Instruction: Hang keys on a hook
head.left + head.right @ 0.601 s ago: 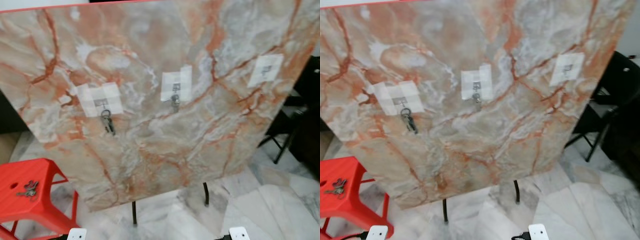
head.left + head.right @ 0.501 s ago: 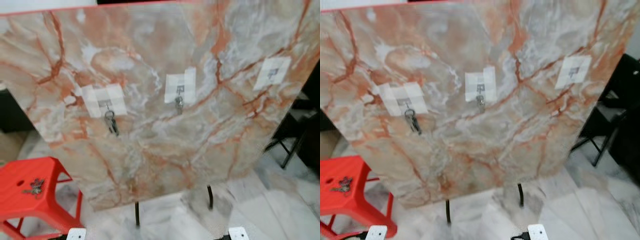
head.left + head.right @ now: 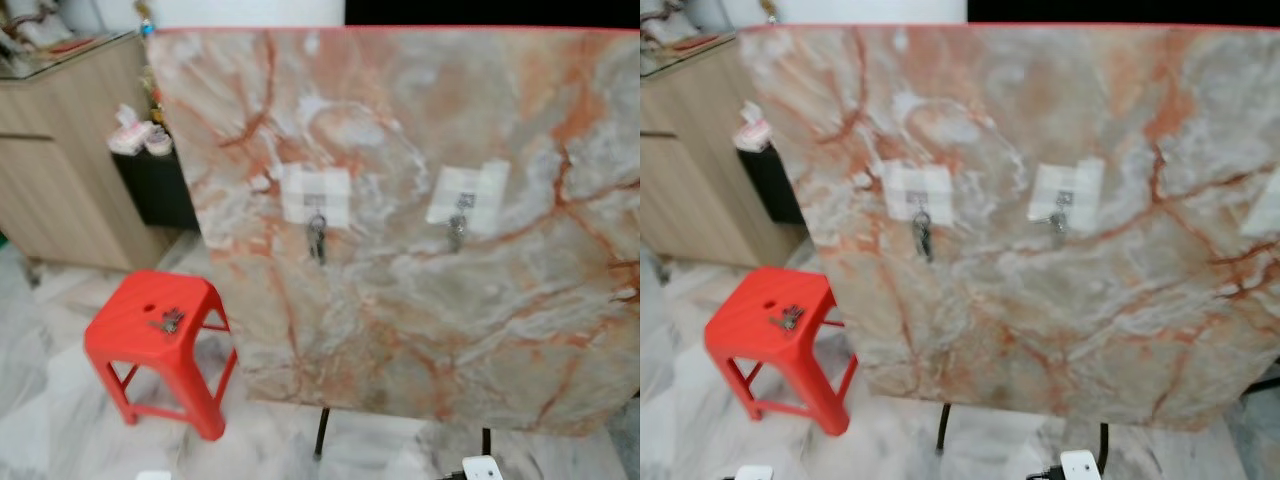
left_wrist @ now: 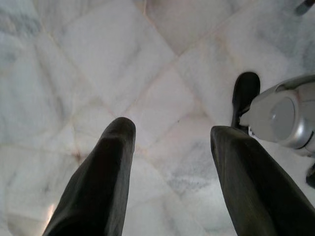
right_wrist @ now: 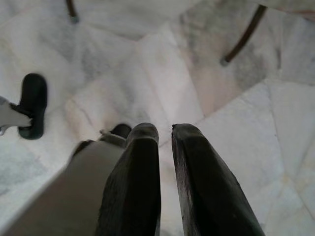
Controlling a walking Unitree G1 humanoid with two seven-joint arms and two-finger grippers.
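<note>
A bunch of keys [image 3: 167, 321] lies on top of a red plastic stool [image 3: 130, 345] at the lower left. Behind it stands a tilted marble-patterned board [image 3: 420, 300] with taped-on hooks. The left hook [image 3: 316, 197] carries a hanging key bunch [image 3: 318, 240], and the middle hook [image 3: 462, 203] holds a small key [image 3: 456, 233]. A third taped patch [image 3: 1268, 205] sits at the board's right edge. My left gripper [image 4: 170, 132] hangs open over the floor. My right gripper [image 5: 165, 130] hangs low with its fingers shut together, holding nothing.
A wooden cabinet [image 3: 60, 170] stands at the far left with small items on its dark shelf [image 3: 140, 140]. The board rests on thin black legs [image 3: 321, 432]. White marble floor tiles [image 3: 60, 400] spread around the stool. My black foot [image 4: 245, 91] is on the floor.
The whole view has swung left: the board now sits to the right, and the stool and cabinet have come further into view. The keys and hooks themselves have not moved.
</note>
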